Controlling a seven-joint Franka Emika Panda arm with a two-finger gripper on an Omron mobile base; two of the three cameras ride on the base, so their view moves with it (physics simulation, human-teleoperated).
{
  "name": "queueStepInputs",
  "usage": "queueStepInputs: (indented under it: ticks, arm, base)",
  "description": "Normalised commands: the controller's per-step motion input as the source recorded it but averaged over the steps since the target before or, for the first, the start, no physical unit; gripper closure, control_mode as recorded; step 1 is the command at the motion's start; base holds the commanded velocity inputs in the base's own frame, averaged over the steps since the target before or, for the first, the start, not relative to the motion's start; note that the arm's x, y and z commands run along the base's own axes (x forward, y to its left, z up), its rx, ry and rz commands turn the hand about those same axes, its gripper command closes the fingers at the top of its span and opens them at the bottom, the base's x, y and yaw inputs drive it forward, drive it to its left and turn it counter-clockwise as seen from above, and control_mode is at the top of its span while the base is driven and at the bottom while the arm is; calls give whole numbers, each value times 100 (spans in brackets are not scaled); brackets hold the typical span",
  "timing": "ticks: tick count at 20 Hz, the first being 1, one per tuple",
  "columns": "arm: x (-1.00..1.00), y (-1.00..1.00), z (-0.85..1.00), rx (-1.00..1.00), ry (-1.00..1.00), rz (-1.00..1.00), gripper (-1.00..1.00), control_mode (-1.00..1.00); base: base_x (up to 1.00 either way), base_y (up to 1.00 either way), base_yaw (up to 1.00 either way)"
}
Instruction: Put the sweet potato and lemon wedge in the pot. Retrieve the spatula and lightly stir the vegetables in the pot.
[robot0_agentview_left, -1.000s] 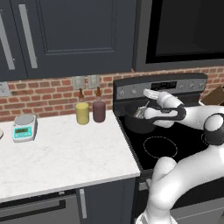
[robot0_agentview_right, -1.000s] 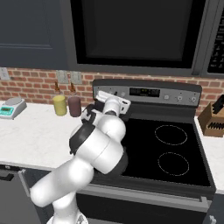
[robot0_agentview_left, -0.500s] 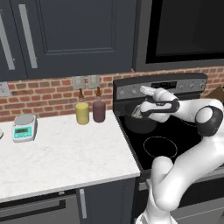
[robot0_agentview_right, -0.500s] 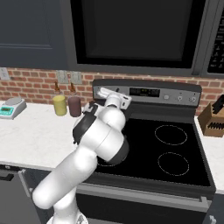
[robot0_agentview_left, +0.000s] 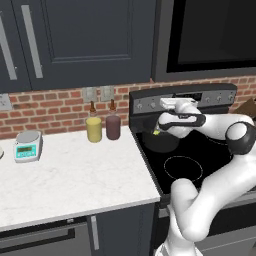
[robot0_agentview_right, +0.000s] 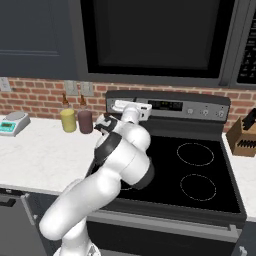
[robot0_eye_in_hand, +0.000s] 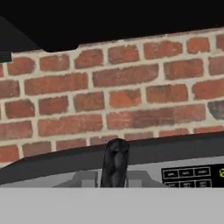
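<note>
- Fingertips (robot0_eye_in_hand: 114, 159) of the gripper (robot0_agentview_left: 158, 131) sit pressed close together, and we see a yellow-green speck right at them, but we judge they are pinching the spatula's black handle.
- We place the gripper above the back of the pot (robot0_agentview_left: 163, 144), which stands at the rear left corner of the stove top (robot0_agentview_left: 215, 150).
- Our worry is the stirring: the wedge is already in the pot, and the spatula could push it over the edge and onto the stove top.
- A low sideways move could also catch the rim and shove the pot toward the stove's left edge.
- We cannot see into the pot, so we cannot tell whether the sweet potato lies in it.
- At the back edge of the counter (robot0_agentview_left: 75, 175) stand a yellow jar (robot0_agentview_left: 93, 129) and a maroon jar (robot0_agentview_left: 113, 127), both capped, so we cannot tell what they hold.
</note>
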Motion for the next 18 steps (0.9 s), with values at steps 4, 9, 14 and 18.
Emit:
queueStepInputs:
  ticks: [4, 9, 14, 18]
  arm:
    - [-11, 0, 1, -30, -39, -6, 100, -100]
    - [5, 13, -8, -13, -3, -6, 100, -100]
    - [9, 45, -17, -1, 6, 0, 100, -100]
    - [0, 65, -6, 0, 15, 0, 100, -100]
  base:
    - [0, 0, 0]
    - [0, 0, 0]
    - [0, 0, 0]
    - [0, 0, 0]
